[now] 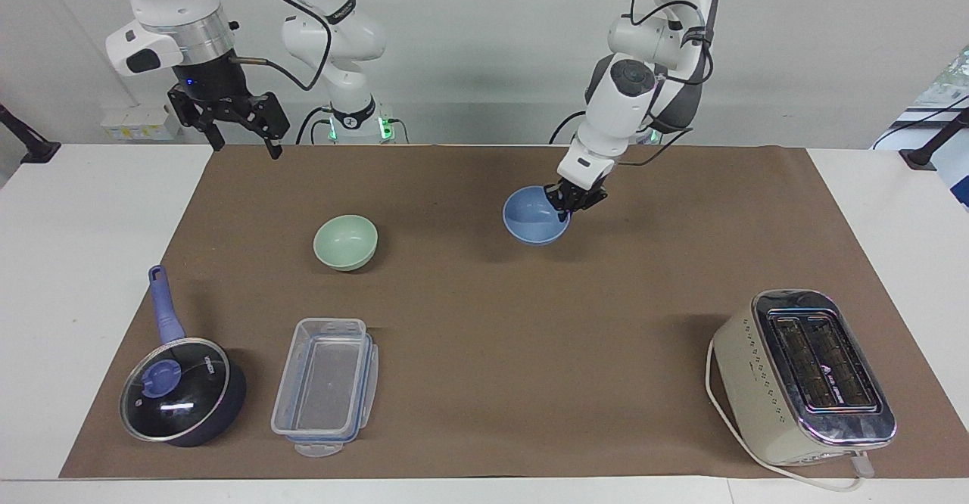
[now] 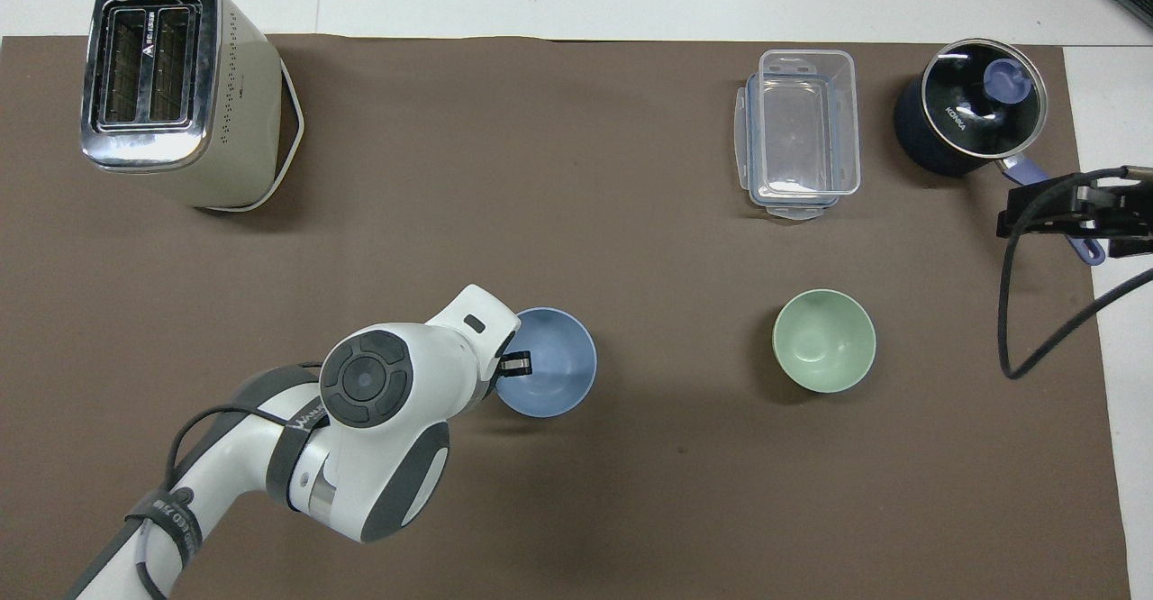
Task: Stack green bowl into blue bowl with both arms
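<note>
The blue bowl (image 1: pixel 534 218) (image 2: pixel 551 377) is near the middle of the brown mat, low over it or on it; I cannot tell which. My left gripper (image 1: pixel 565 213) (image 2: pixel 515 366) is shut on the bowl's rim, on the side toward the left arm's end, one finger inside the bowl. The green bowl (image 1: pixel 346 241) (image 2: pixel 824 340) sits upright and empty on the mat toward the right arm's end, well apart from the blue bowl. My right gripper (image 1: pixel 244 146) (image 2: pixel 1072 214) waits open and empty, raised high at the right arm's end of the mat.
A cream toaster (image 1: pixel 802 375) (image 2: pixel 171 86) stands far from the robots at the left arm's end. A clear lidless container (image 1: pixel 325 387) (image 2: pixel 800 131) and a dark blue lidded saucepan (image 1: pixel 182 390) (image 2: pixel 968 104) sit farther from the robots than the green bowl.
</note>
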`<state>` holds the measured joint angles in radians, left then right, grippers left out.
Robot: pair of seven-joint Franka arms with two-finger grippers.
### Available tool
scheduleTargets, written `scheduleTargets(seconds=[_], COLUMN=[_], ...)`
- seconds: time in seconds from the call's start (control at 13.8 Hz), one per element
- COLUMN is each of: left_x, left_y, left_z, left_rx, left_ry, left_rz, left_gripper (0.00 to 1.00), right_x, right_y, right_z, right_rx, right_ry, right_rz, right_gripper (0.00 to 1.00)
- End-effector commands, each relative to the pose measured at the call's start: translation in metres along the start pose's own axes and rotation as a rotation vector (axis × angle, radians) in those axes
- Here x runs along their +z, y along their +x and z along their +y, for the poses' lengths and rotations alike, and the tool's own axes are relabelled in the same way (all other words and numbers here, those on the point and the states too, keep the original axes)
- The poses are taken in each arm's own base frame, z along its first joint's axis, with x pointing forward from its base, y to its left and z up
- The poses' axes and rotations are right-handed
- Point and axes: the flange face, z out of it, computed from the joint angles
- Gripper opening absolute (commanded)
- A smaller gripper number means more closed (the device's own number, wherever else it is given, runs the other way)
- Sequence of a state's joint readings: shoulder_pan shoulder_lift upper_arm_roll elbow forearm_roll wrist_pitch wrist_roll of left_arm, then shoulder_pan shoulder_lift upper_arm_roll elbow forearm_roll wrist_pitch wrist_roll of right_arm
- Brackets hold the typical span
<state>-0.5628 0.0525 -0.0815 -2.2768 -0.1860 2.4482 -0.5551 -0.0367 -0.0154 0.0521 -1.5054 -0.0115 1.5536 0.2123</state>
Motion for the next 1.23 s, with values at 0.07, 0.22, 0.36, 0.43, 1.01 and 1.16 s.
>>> scheduleTargets(seconds=[0.07,0.22,0.36,0.43,1.01,1.16], left_x=[0.019,0.020,0.016,0.008,-0.109,-0.137], left_y=[-0.019,-0.017,-0.012,-0.005,0.057,0.074], left_z=[-0.004,-0.009,-0.009,-0.010,-0.033,-0.052], left_rx=[0.001,0.005,0.002,-0.006,-0.086,-0.064], left_ry=[0.001,0.007,0.005,-0.002,0.010,0.006], left_rz=[-0.013,-0.019,-0.019,-0.010,-0.069,-0.071], left_gripper=[0.00,0.99,1.00,1.00,1.00,1.00], right_x=[-0.001,-0.001,-0.001,-0.001,-0.001,-0.001], right_y=[-0.002,-0.002,-0.002,-0.002,-0.002,-0.002], right_z=[0.003,0.003,0.003,0.003,0.003,0.003], right_rx=[0.021,0.021,0.021,0.021,0.021,0.021], right_ry=[0.009,0.009,0.009,0.009,0.009,0.009], right_rz=[-0.009,-0.009,-0.009,-0.009,-0.009,-0.009], right_gripper=[1.00,1.00,1.00,1.00,1.00,1.00])
